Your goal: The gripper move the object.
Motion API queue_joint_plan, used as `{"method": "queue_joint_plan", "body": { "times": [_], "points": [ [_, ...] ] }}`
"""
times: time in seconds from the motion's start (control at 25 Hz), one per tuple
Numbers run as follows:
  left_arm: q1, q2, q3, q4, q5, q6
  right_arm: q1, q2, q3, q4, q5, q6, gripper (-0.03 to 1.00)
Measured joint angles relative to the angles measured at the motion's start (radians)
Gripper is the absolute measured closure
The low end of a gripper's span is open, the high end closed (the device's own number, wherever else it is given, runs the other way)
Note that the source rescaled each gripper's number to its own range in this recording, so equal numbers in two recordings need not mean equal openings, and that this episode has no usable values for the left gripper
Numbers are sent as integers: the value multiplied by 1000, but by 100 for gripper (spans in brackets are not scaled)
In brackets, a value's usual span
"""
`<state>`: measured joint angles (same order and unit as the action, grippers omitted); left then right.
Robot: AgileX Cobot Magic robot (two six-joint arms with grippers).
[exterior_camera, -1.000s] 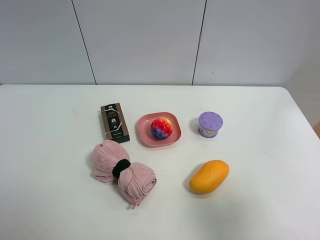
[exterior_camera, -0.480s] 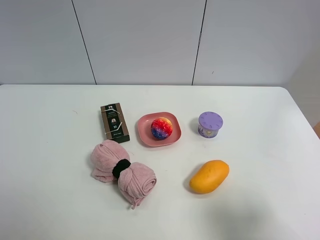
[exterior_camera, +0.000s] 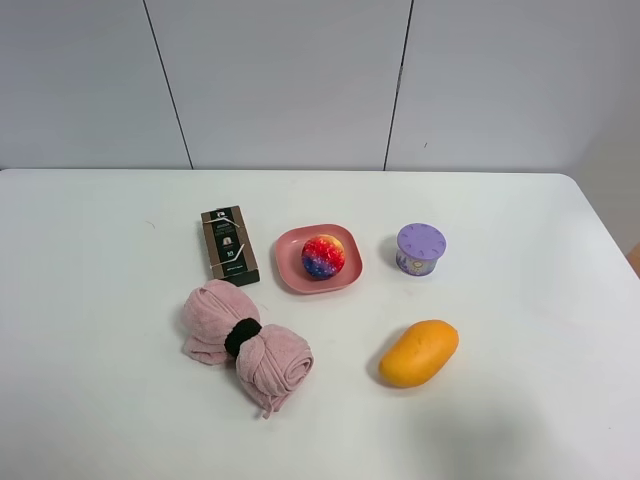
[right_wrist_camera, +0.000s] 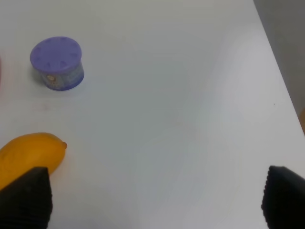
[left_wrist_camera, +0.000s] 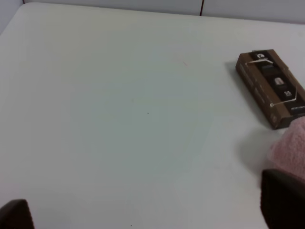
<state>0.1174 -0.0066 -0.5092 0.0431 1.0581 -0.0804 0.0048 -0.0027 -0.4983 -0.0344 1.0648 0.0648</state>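
Note:
The small fuzzy ball [exterior_camera: 323,256], mottled red, orange, blue and purple, sits on a pink plate [exterior_camera: 289,266] near the middle of the white table. It shows only in the exterior view. Neither arm appears in the exterior view. In the left wrist view my left gripper [left_wrist_camera: 147,210] is open and empty, only its black fingertips [left_wrist_camera: 283,200] showing, over bare table. In the right wrist view my right gripper [right_wrist_camera: 155,198] is open and empty, its fingertips [right_wrist_camera: 24,198] wide apart, one next to the mango.
An orange-yellow mango [exterior_camera: 419,352] [right_wrist_camera: 28,155] lies at the front right. A lilac round container [exterior_camera: 420,248] [right_wrist_camera: 57,63] stands right of the plate. A brown box [exterior_camera: 229,245] [left_wrist_camera: 271,88] lies left of it. A rolled pink towel [exterior_camera: 245,343] [left_wrist_camera: 290,145] lies at the front left.

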Motion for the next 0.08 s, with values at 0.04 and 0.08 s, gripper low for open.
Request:
{"method": "queue_joint_plan", "body": {
  "times": [0.04, 0.08],
  "points": [
    [0, 0, 0, 0, 0, 0, 0, 0, 0, 0, 0, 0, 12],
    [0, 0, 0, 0, 0, 0, 0, 0, 0, 0, 0, 0, 12]
  ]
}}
